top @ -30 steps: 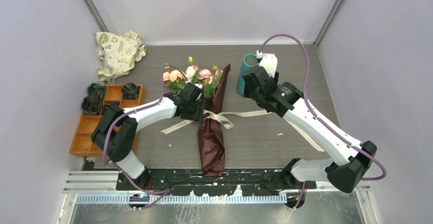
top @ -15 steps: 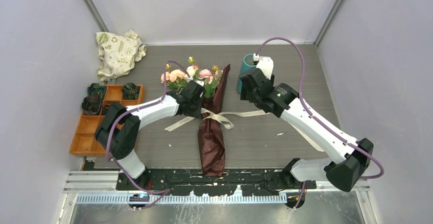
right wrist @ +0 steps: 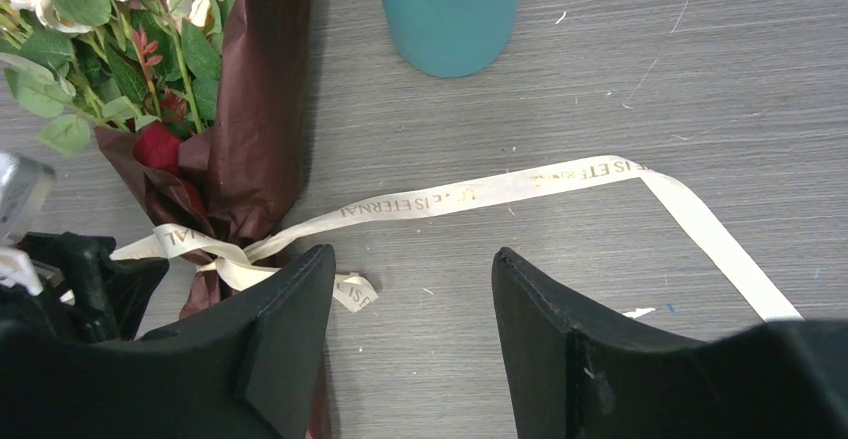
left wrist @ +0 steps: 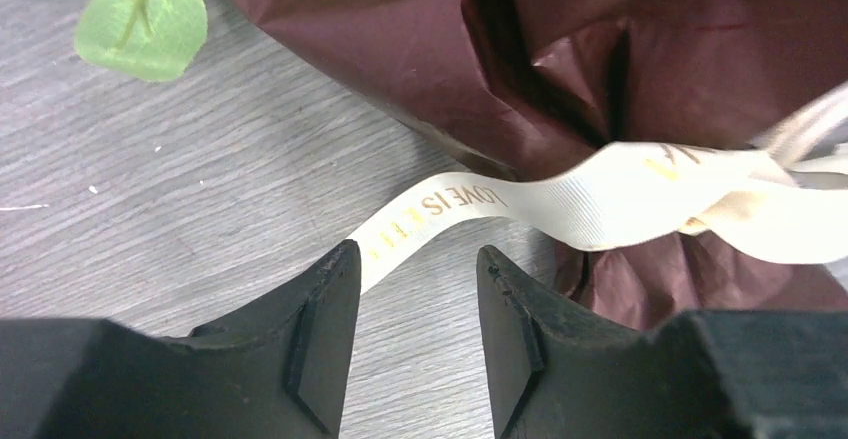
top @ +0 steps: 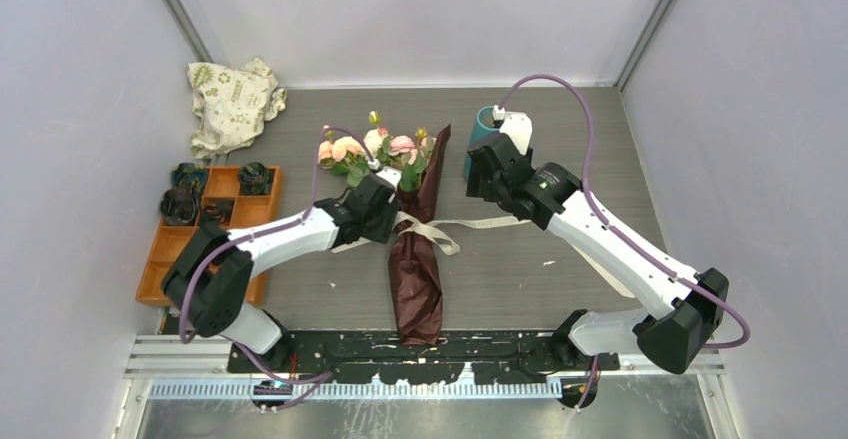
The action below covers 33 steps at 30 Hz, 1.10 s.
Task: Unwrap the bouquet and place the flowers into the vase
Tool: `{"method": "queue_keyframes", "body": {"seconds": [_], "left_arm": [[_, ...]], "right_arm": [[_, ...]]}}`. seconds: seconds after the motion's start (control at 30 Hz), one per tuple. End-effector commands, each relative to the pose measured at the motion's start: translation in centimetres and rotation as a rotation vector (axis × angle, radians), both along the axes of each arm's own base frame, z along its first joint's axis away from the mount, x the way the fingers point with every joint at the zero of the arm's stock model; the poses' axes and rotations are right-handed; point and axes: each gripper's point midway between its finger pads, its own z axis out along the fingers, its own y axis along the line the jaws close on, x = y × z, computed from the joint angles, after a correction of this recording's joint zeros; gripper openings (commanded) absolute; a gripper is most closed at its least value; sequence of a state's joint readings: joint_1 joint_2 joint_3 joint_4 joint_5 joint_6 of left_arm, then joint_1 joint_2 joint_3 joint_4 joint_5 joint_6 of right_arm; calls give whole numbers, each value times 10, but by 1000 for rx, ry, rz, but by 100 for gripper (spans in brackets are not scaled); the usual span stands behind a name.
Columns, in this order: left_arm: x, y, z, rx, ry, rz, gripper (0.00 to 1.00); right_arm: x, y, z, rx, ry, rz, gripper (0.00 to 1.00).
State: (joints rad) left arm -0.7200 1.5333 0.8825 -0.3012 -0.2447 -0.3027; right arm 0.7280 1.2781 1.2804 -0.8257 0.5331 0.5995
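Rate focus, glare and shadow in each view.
Top external: even light, soft shadows, no glare. Left wrist: lettering on the cream printed ribbon is sharp; the left end effector shows little detail. Right wrist: the teal-blue cylindrical vase is crisp but cropped.

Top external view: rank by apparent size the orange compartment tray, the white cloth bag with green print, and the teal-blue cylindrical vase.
1. Orange compartment tray, largest, though the left arm covers part.
2. White cloth bag with green print.
3. Teal-blue cylindrical vase, smallest, partly hidden by the right arm.
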Motion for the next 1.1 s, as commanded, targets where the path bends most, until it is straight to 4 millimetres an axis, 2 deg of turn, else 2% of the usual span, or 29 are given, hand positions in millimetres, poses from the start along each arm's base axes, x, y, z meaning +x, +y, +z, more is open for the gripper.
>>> {"method": "queue_keyframes", "body": {"seconds": [0.0, 0.13, 0.27, 0.67, 0.77, 0.9, 1.0, 1.07], "left_arm": [[17, -22, 51, -150, -180, -49, 48], [15, -34, 68, -221, -208, -110, 49], [17, -47, 71, -238, -195, -160, 51], [38, -82, 42, -233, -121, -219, 50], [43, -85, 41, -223, -113, -215, 42], [48, -83, 54, -216, -130, -193, 28], [50, -81, 80, -232, -163, -176, 10], [51, -80, 100, -253, -194, -165, 6]], "right_arm": [[6, 7, 10, 53, -35, -11, 64], [7, 10, 8, 60, -28, -6, 64], [7, 12, 7, 65, -26, -2, 64], [5, 7, 11, 63, -45, -4, 64], [6, 8, 11, 66, -47, -3, 64], [5, 10, 9, 76, -46, 6, 64], [4, 14, 5, 90, -37, 18, 64], [3, 19, 1, 108, -23, 35, 64]]}}
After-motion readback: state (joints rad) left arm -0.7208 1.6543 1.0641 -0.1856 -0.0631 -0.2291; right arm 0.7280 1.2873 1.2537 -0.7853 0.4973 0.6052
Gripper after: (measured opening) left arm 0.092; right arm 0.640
